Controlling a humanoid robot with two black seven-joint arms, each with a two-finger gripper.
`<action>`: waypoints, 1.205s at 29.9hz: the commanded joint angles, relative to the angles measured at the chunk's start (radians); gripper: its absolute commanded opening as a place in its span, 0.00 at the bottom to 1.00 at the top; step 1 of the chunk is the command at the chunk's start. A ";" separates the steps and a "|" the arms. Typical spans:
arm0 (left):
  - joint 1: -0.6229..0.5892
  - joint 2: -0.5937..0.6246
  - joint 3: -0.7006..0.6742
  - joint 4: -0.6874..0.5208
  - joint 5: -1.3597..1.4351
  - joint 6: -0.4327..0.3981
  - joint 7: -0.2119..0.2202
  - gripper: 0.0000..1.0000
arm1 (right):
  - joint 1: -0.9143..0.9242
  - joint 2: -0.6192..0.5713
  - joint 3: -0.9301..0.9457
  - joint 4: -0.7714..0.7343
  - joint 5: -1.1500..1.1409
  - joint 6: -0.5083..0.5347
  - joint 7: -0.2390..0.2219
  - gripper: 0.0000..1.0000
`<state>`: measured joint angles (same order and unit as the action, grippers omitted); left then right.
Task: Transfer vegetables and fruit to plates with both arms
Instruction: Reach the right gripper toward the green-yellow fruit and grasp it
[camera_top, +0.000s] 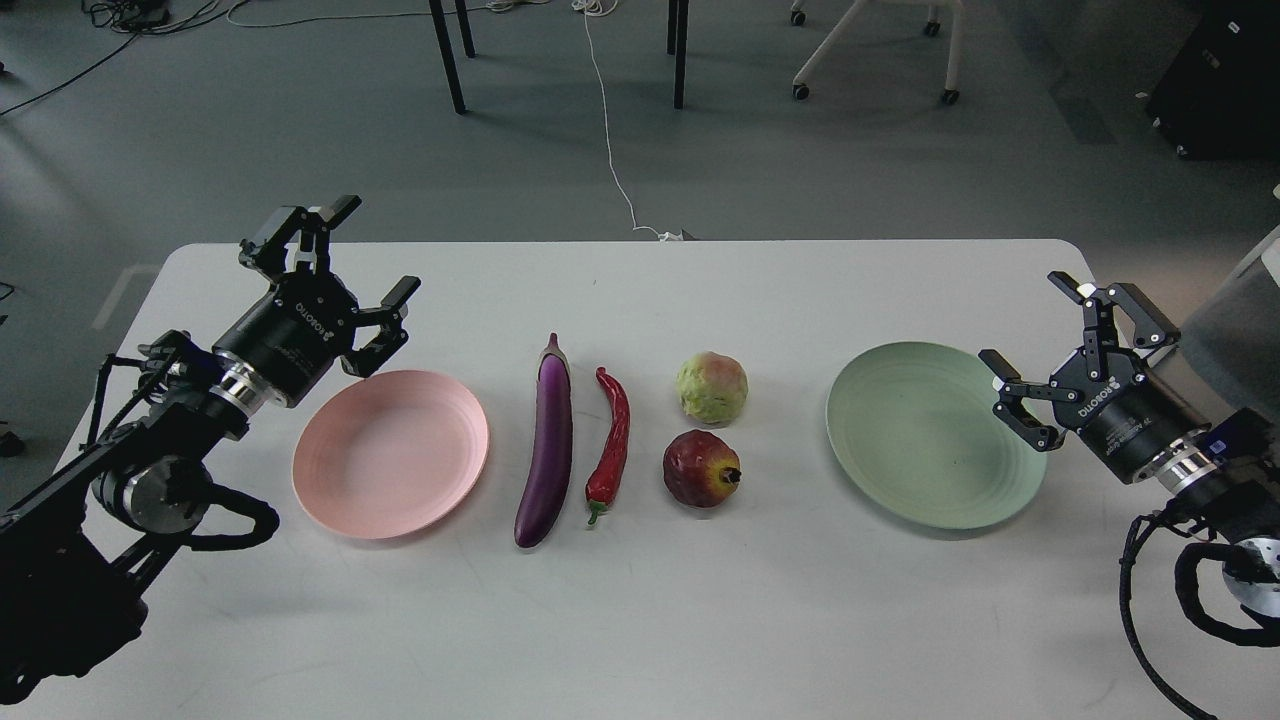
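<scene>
Right now both my grippers hang spread and empty: left gripper (352, 258) at frame left above the pink plate (390, 453), right gripper (1040, 358) over the green plate (925, 435). Eggplant (546, 450), chili pepper (612, 440), green fruit (711, 387) and pomegranate (701, 468) lie mid-frame between the plates.

A pale pink plate (390, 455) lay empty toward the left of the white worktop (640, 620), a pale green plate (935, 435) empty toward the right. Between them sat four items. The long glossy purple eggplant (546, 445) lay lengthwise, stem end away. Just beside it on the right lay the curved red chili pepper (612, 443), green stem tip nearest. Further right, the pale green fruit (712, 387) sat behind the dark red pomegranate (701, 468), whose crown pointed right.
</scene>
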<state>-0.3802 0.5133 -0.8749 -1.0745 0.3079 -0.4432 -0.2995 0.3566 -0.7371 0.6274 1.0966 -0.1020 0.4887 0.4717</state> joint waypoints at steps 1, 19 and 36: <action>0.017 0.002 -0.009 -0.004 0.003 -0.002 -0.006 0.99 | 0.004 -0.002 0.000 0.002 -0.005 0.000 -0.001 0.99; -0.031 0.048 -0.007 0.007 -0.007 -0.045 -0.035 0.99 | 0.888 -0.021 -0.556 -0.007 -0.948 0.000 0.017 0.99; -0.028 0.047 -0.013 -0.028 -0.007 -0.045 -0.043 0.99 | 1.111 0.538 -0.999 -0.360 -1.265 0.000 0.017 0.99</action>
<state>-0.4082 0.5599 -0.8867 -1.1018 0.3008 -0.4888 -0.3420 1.4733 -0.2520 -0.3468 0.7790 -1.3667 0.4885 0.4887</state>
